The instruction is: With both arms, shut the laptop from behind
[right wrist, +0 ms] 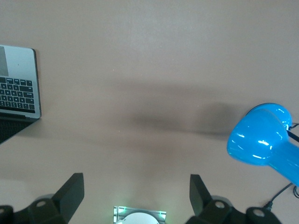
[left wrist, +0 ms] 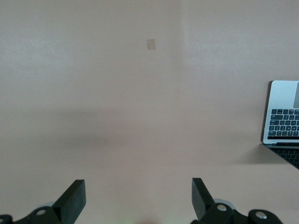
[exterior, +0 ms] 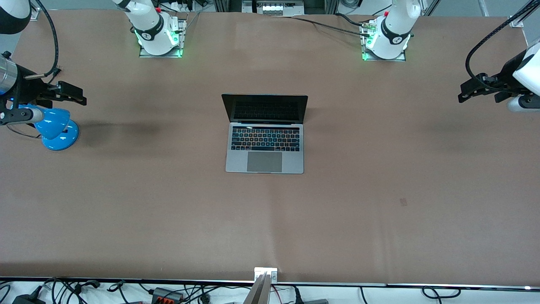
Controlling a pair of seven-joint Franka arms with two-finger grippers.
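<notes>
The silver-grey laptop (exterior: 265,143) stands open in the middle of the table, its black screen upright and facing the front camera. My right gripper (exterior: 81,96) is open and empty, up in the air over the right arm's end of the table, above the blue lamp. My left gripper (exterior: 463,93) is open and empty, up in the air over the left arm's end of the table. Both are well apart from the laptop. The left wrist view shows open fingers (left wrist: 74,196) over bare table and a laptop corner (left wrist: 285,119). The right wrist view shows open fingers (right wrist: 72,189) and the laptop's edge (right wrist: 16,84).
A blue desk lamp (exterior: 57,126) stands at the right arm's end of the table, also in the right wrist view (right wrist: 261,140). The arm bases (exterior: 158,33) (exterior: 386,40) stand along the table's back edge. A small dark mark (exterior: 403,202) lies on the brown tabletop.
</notes>
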